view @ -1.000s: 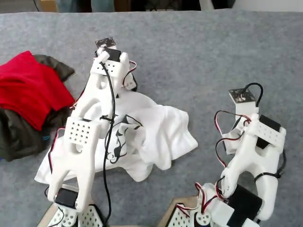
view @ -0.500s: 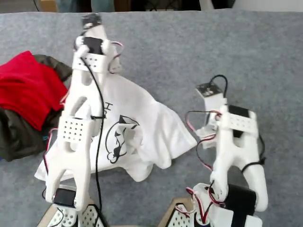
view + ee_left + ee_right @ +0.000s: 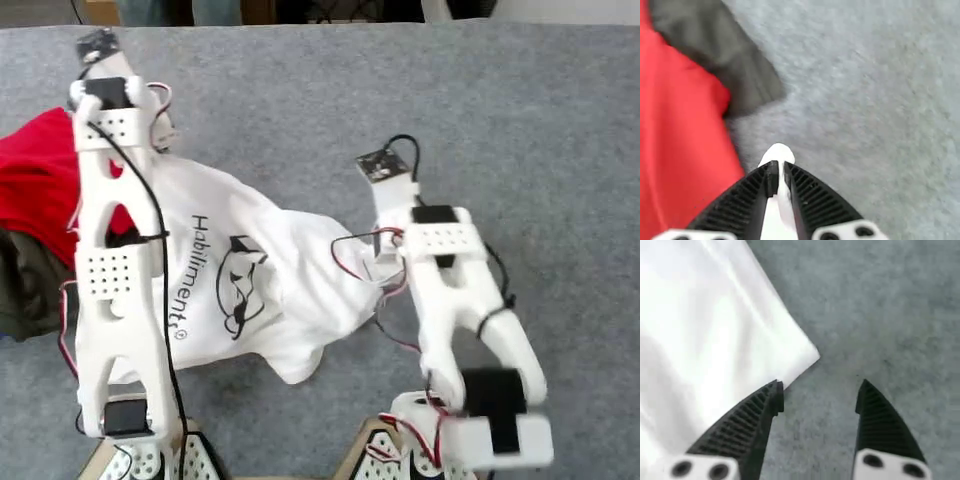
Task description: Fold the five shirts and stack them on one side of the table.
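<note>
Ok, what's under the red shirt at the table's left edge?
A dark garment lies under the red shirt, sticking out past its edges. The red cloth covers the rest, so anything else beneath it cannot be seen.

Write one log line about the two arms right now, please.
left gripper: shut on white shirt, beside red shirt | right gripper: open, at shirt corner | shirt: unfolded

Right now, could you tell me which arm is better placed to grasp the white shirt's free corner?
Probably the right: the right gripper is open with a corner of the white shirt just beside it, while the left gripper is shut on another part of it.
</note>
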Robot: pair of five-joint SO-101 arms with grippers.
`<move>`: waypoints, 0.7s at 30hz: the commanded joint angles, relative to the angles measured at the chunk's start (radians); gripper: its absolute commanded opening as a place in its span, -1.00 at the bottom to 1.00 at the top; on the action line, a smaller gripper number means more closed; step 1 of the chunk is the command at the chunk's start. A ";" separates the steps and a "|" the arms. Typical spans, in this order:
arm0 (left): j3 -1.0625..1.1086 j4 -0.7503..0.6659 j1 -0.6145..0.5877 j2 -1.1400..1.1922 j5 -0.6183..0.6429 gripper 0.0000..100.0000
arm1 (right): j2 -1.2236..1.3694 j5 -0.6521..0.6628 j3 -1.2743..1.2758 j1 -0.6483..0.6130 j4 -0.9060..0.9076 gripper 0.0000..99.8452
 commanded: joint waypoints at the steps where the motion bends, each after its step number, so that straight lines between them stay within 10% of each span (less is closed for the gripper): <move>1: -0.050 0.005 -0.027 -0.015 -0.015 -0.94 | 0.148 -0.008 -0.105 -0.021 -0.031 -0.61; 5: -0.050 0.006 -0.035 -0.026 -0.018 -0.94 | 0.312 -0.008 -0.280 -0.012 0.072 -0.98; 21: -0.050 0.012 -0.185 -0.028 -0.152 -0.94 | 0.374 -0.003 -0.803 0.249 0.466 -0.97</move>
